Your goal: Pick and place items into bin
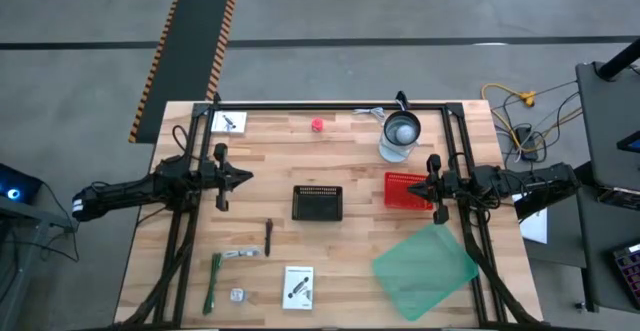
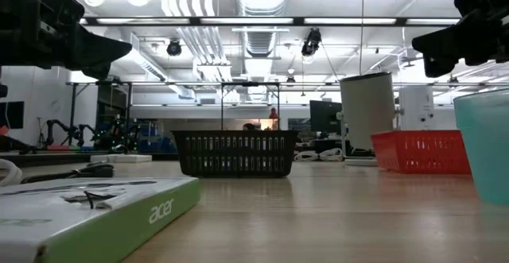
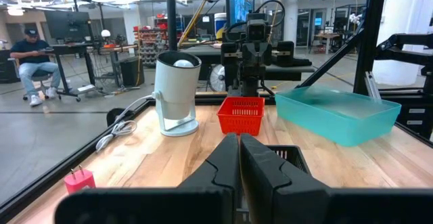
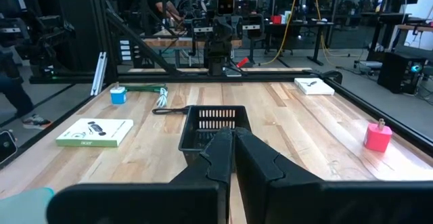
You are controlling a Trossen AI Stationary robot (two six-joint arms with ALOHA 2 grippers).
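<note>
1. We see the black mesh bin (image 1: 317,203) at the middle of the wooden table (image 1: 330,161), open side up and nothing showing inside it.
2. The items lie scattered: a pink cube-like plug (image 1: 317,125) near the far edge, a white card (image 1: 229,122) at the far left corner, a dark stick (image 1: 269,237) to the front-left of the bin, and a green strip tool (image 1: 214,282), a small coiled cable (image 1: 238,295) and a white-and-green printed box (image 1: 298,286) along the near edge.
3. A red basket (image 1: 405,190), a white cylindrical device (image 1: 400,134) and a teal tray (image 1: 426,268) occupy the right half.
4. Black frame rails run along the far edge and both sides; bare wood lies open all around the bin.
5. Our left gripper (image 1: 246,178) hovers left of the bin, fingers pressed together, holding nothing.
6. Our right gripper (image 1: 421,184) hangs over the red basket, right of the bin, fingers likewise together and empty.
7. Both point toward the bin; the near-edge items lie well apart from either.
</note>
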